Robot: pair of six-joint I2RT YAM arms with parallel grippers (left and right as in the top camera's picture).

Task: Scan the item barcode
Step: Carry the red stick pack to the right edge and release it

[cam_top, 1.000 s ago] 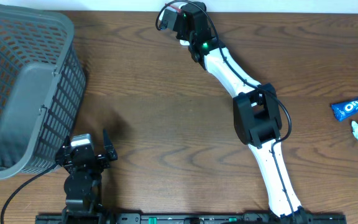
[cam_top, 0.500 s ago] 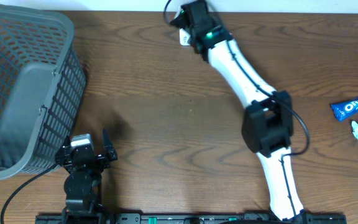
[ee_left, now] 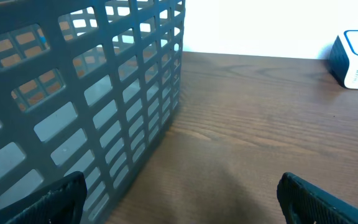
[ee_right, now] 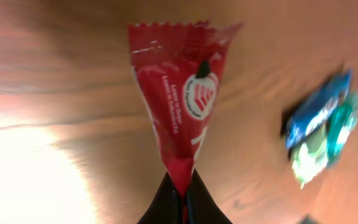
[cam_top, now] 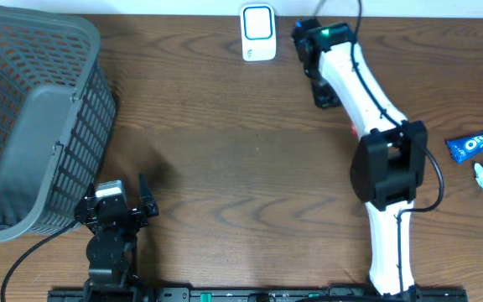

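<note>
Pinches a red packet [ee_right: 178,93] in the right claw [ee_right: 182,198], tips pressed together on the narrow lower crimp, leaving the whole printed body clear of the fingers and no face covered for reading. Shows the wrist camera only a logo and small lettering; no barcode to make out on that side, so probably printed on the far one. Carries it off the table [cam_top: 225,168], over bare wood, with the Oreo pack [ee_right: 316,115] and a teal packet [ee_right: 328,140] blurred beyond at the right. Hard to place from overhead: mostly hidden under the right arm, stretched to the far edge just right of the scanner [cam_top: 258,32]. Finds that scanner at the back middle, window facing up and forward, presumably within reach of either arm. Seems not presented at this instant: points toward the snacks, not toward the window. Calls next, by this reading, for setting the packet down on the table at the right, beside the other snacks; risks a slip from so small a pinch. Has the left claw [ee_left: 182,205] spread wide and empty, low beside the basket [ee_left: 104,93], likely parked out of the way.
</note>
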